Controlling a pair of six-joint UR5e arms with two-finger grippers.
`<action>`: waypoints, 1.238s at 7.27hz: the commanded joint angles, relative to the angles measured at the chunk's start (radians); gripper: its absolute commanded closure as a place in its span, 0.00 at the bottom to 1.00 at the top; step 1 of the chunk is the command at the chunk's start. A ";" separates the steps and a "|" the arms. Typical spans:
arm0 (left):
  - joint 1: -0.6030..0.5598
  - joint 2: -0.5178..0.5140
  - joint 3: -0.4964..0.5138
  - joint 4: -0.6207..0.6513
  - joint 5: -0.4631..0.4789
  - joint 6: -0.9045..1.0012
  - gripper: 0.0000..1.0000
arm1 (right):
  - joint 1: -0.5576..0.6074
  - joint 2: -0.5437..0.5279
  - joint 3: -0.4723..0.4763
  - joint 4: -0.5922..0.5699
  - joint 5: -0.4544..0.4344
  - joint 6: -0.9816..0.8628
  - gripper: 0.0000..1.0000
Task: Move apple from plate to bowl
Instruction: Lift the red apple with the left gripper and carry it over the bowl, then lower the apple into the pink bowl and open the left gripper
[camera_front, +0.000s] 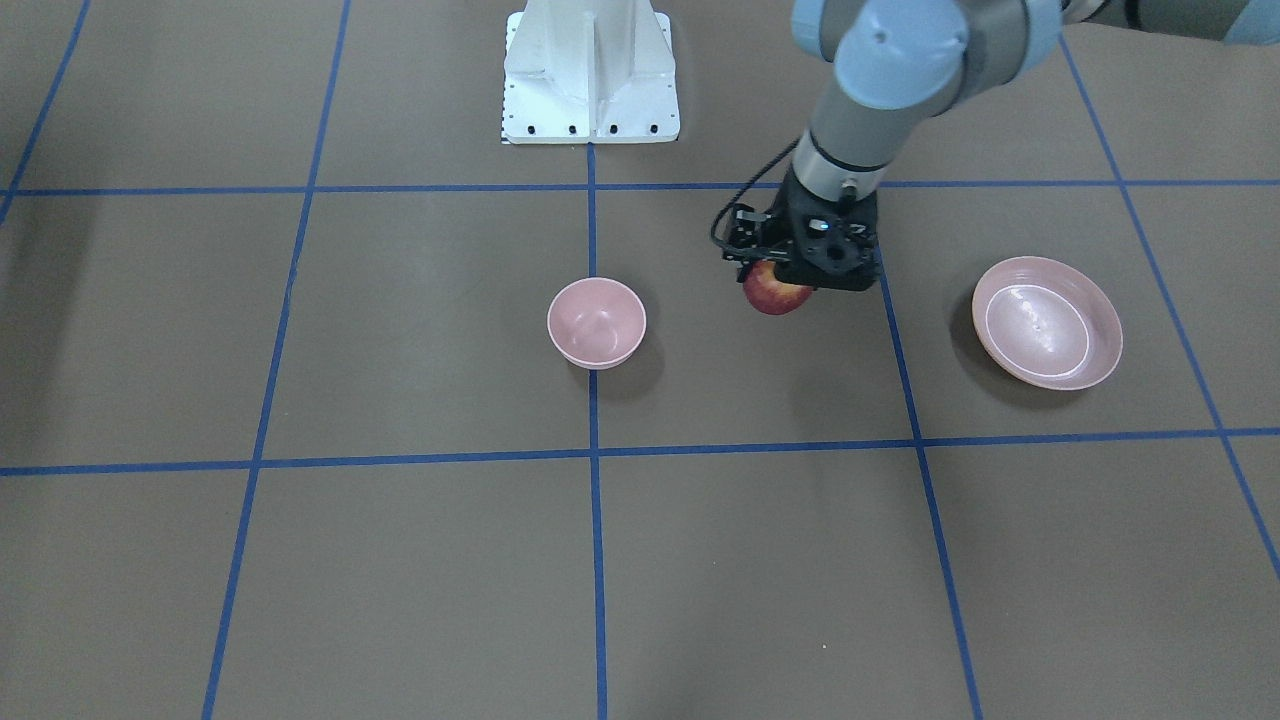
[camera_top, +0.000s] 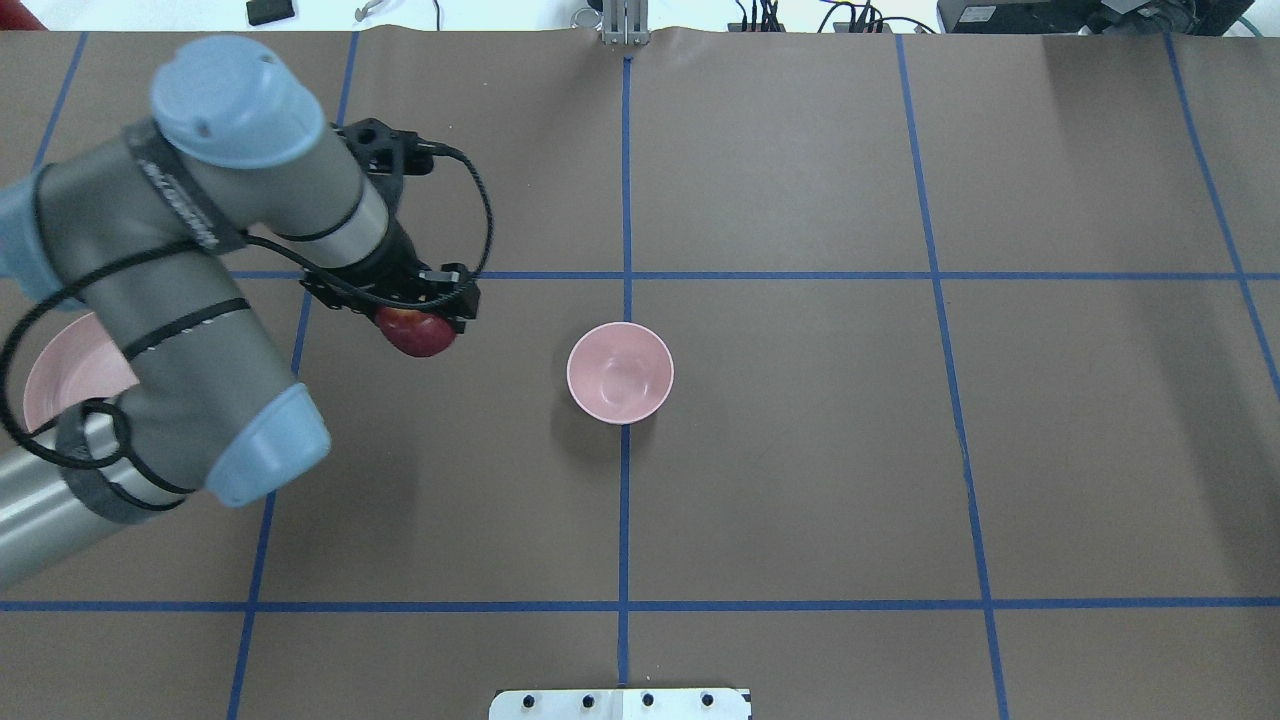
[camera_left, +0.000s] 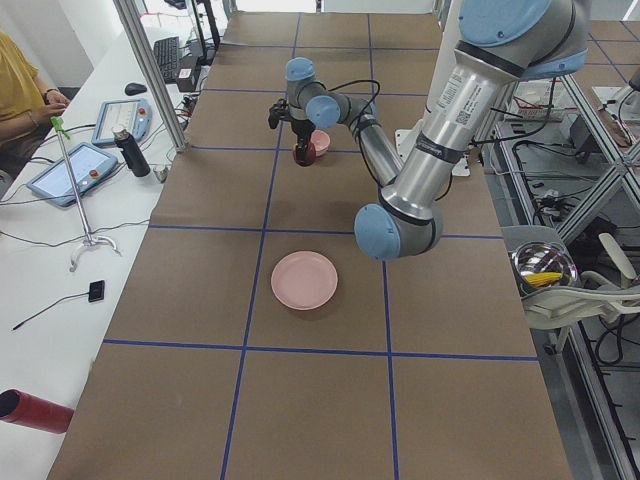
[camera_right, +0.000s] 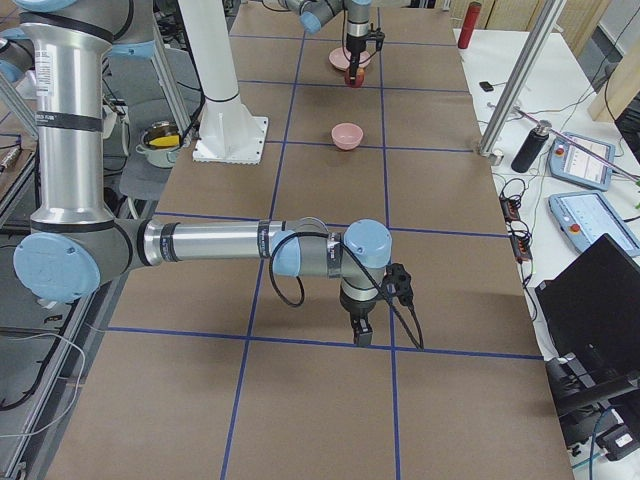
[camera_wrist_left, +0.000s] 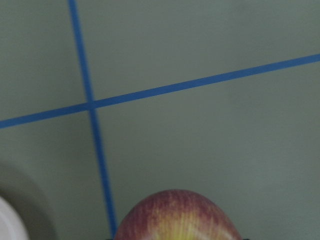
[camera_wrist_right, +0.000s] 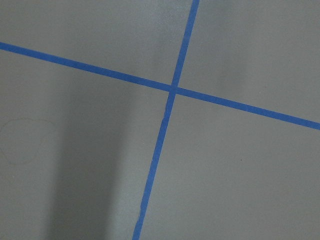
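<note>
My left gripper is shut on the dark-red apple and holds it above the bare table, between the plate and the bowl. The apple also shows in the overhead view and at the bottom edge of the left wrist view. The wide shallow pink plate holds nothing; in the overhead view the left arm partly covers it. The small deep pink bowl stands at the table's middle and holds nothing. My right gripper points down close to the table, far from both dishes; I cannot tell if it is open.
The white robot base stands at the table's robot side. Blue tape lines divide the brown table into squares. A side bench with tablets and a seated person lies beyond the table's far edge.
</note>
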 joint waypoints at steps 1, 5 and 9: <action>0.128 -0.219 0.200 -0.006 0.106 -0.180 0.66 | -0.001 0.002 -0.004 0.000 0.002 -0.001 0.00; 0.158 -0.261 0.388 -0.188 0.132 -0.212 0.65 | -0.001 0.002 -0.002 0.000 0.002 0.005 0.00; 0.173 -0.256 0.397 -0.196 0.139 -0.206 0.34 | -0.001 0.002 -0.004 0.000 0.002 0.005 0.00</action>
